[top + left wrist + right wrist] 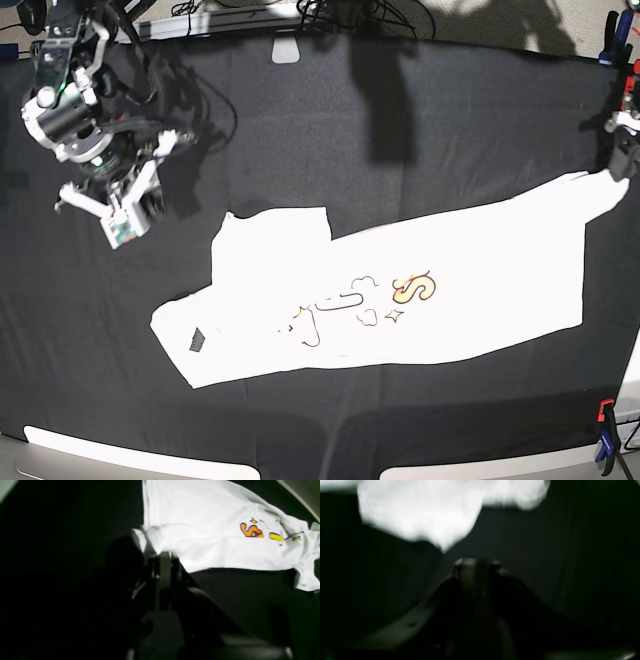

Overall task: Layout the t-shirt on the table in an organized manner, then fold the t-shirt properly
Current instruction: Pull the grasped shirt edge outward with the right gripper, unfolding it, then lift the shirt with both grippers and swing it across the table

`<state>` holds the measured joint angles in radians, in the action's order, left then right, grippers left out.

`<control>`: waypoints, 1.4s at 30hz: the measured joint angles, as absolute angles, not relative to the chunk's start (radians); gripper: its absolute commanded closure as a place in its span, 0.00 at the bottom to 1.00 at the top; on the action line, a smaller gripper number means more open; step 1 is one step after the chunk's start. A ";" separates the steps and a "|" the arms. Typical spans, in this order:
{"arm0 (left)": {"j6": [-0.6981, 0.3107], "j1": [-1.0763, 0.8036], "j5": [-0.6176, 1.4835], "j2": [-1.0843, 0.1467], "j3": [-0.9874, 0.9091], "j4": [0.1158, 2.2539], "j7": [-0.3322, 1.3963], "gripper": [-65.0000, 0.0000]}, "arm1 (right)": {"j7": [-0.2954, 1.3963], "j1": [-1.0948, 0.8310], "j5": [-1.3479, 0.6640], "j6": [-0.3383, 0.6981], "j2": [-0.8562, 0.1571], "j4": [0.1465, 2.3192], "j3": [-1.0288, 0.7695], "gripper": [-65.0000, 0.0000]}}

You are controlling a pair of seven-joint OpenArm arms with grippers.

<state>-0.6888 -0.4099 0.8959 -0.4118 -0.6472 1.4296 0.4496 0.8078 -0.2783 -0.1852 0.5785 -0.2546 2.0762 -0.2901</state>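
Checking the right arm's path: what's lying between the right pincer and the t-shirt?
Only bare black table. In the base view, nothing lies between the right pincer and the t-shirt.

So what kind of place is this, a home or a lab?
Most likely a robotics lab bench: a table draped in black cloth held by clamps, two robot arms at its edges, cables along the far side, and a t-shirt spread out.

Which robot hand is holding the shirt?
The left gripper, at the base view's right edge, pinches a corner of the t-shirt. The right gripper hangs off to the side over the bare table, touching no cloth.
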 measured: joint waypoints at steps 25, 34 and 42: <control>-0.688 -0.410 0.894 -0.394 -0.647 1.430 0.446 1.00 | 0.973 0.128 -0.337 0.444 -0.065 1.374 -0.293 0.54; -0.688 -0.410 0.864 -0.393 -0.647 1.430 0.446 1.00 | 0.940 0.120 -0.226 0.484 -0.019 1.385 -0.295 1.00; -0.689 -0.412 0.863 -0.393 -0.647 1.430 0.446 1.00 | 0.980 -0.059 -0.202 0.490 -0.073 1.750 -0.294 1.00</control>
